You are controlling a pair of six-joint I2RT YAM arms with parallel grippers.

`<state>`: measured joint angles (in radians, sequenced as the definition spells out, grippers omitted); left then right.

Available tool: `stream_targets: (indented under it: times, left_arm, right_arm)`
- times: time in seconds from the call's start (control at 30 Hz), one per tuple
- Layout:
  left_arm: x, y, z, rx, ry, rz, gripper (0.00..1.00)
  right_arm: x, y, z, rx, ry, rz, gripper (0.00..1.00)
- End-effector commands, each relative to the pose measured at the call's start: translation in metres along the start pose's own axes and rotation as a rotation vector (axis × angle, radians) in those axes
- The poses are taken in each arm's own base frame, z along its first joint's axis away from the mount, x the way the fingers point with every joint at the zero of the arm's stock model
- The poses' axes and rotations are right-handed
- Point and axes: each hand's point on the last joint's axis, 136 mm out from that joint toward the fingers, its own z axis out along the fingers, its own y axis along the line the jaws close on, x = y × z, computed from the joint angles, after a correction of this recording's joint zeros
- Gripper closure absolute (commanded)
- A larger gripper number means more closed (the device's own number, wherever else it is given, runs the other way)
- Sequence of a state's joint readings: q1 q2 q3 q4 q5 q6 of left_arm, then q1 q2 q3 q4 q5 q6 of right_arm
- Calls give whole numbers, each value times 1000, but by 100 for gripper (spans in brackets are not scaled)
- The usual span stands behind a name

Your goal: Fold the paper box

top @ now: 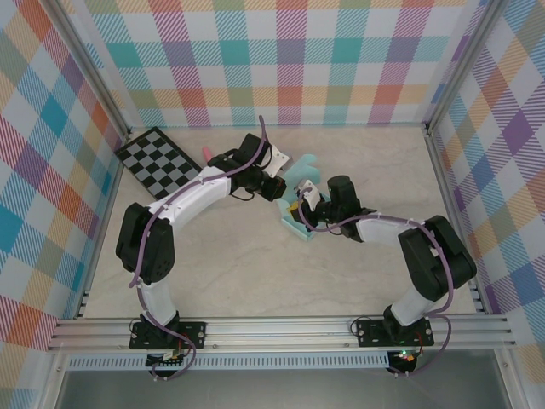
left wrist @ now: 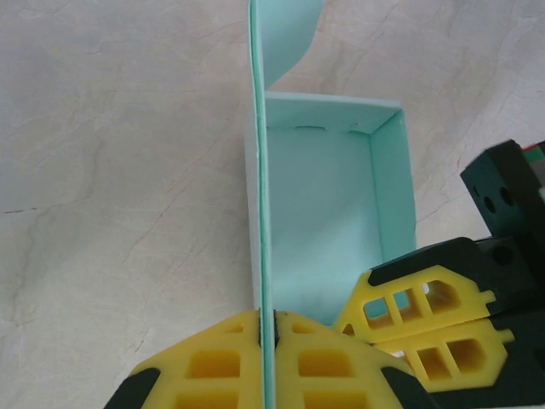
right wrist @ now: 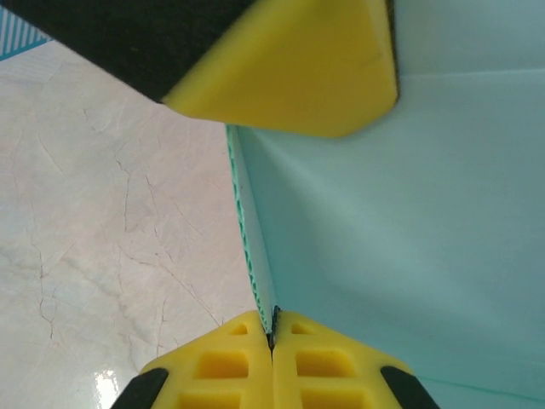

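- The box (top: 302,164) sits on the table (top: 383,281) between both arms, part-folded, one wall raised.
- Left gripper (left wrist: 268,319) is clamped tight on an upright wall edge, likely steadying it.
- Right gripper (right wrist: 272,328) pinches another wall, probably to crease the corner.
- No legible print or label shows.

The box (left wrist: 324,196) is showing pale mint all over. The left gripper (left wrist: 268,322) and right gripper (right wrist: 272,331) are showing yellow pads on black. The table (top: 255,273) is showing cream with faint grey veins. The checkerboard (top: 159,162) is showing black and grey squares. The walls (top: 281,60) are carrying plaid in teal, orange, pink, purple and yellow. The arms (top: 200,196) are showing white and black, with lilac cables (top: 387,222).
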<state>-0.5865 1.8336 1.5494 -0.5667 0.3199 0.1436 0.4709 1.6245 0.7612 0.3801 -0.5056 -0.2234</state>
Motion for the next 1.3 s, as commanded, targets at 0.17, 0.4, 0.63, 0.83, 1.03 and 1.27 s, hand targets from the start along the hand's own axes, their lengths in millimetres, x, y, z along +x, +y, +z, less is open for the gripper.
stream_targets:
  times: [0.17, 0.4, 0.63, 0.83, 1.03, 1.27]
  left_arm:
    - [47, -43, 10, 184, 185, -62, 100]
    - [57, -51, 19, 226, 230, -54, 100]
    - [60, -55, 20, 256, 238, -65, 100]
    - [57, -47, 19, 200, 227, -43, 100]
    - [48, -17, 16, 17, 206, 29, 100]
    - [39, 0, 18, -77, 191, 72, 100]
  right_arm:
    - [-25, -42, 5, 97, -63, 4, 99]
    - [-25, -50, 17, 87, -51, -14, 99]
    - [-29, -57, 25, 88, -63, 10, 99]
    - [-36, -47, 20, 51, -77, 4, 93]
    - [-39, -21, -6, 2, -80, -12, 75]
    - [-43, -2, -46, -56, -108, -19, 69]
